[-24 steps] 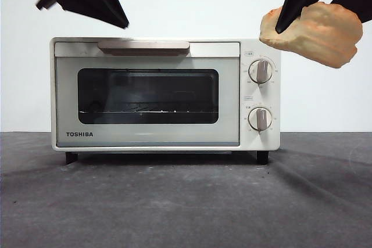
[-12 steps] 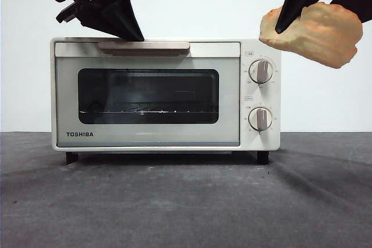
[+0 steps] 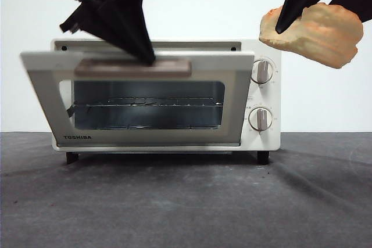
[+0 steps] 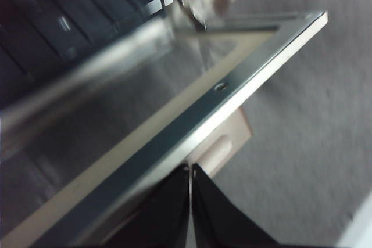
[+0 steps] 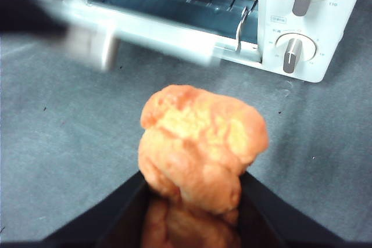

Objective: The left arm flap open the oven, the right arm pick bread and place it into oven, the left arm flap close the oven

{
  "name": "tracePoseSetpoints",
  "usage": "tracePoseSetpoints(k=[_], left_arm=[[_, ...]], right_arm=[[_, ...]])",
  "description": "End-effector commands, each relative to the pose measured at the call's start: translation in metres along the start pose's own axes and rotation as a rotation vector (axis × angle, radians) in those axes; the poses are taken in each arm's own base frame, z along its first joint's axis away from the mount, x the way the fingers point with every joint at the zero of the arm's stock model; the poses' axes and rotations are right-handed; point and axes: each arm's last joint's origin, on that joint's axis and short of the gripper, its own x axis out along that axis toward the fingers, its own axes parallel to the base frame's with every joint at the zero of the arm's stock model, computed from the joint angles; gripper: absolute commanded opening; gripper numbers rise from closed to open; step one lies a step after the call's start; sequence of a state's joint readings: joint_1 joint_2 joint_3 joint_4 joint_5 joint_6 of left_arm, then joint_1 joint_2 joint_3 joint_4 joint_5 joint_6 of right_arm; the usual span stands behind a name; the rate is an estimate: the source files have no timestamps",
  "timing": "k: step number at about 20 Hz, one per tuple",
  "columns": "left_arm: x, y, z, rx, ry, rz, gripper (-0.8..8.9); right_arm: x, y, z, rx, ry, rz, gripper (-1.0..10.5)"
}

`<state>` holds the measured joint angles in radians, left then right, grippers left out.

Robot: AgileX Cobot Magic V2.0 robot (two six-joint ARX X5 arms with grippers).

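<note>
Your left gripper, jaws pressed together, bears its tip on the handle of the oven, whose door hangs partly open, tilted outward. Above the oven's knob side, your right gripper is clamped around the bread, clear of the oven.

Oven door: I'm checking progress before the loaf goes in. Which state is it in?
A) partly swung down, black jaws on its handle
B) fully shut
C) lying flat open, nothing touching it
A: the oven door tilts outward, and the left gripper presses on the handle, its jaws together.
</note>
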<state>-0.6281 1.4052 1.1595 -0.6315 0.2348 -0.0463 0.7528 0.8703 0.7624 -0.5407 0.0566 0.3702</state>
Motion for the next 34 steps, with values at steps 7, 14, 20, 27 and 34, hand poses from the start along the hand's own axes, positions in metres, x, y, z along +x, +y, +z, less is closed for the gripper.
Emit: tracePoseSetpoints(k=[7, 14, 20, 27, 34], left_arm=[[0.014, -0.014, -0.019, -0.036, 0.205, 0.016, 0.16], [0.009, -0.014, -0.018, -0.039, 0.183, 0.017, 0.16], [-0.037, -0.009, -0.016, -0.050, 0.032, 0.071, 0.16], [-0.101, 0.006, -0.064, -0.151, -0.155, 0.158, 0.15], [-0.125, 0.003, -0.126, -0.224, -0.183, 0.205, 0.15]], right_arm=[[-0.003, 0.004, 0.006, -0.021, -0.030, 0.015, 1.9], [-0.003, 0.004, 0.006, -0.024, -0.029, 0.017, 1.9], [0.002, 0.006, 0.008, -0.019, -0.034, 0.044, 1.9], [0.036, 0.018, 0.025, -0.017, -0.003, 0.119, 1.9], [0.095, 0.034, 0.054, -0.017, 0.063, 0.129, 1.9]])
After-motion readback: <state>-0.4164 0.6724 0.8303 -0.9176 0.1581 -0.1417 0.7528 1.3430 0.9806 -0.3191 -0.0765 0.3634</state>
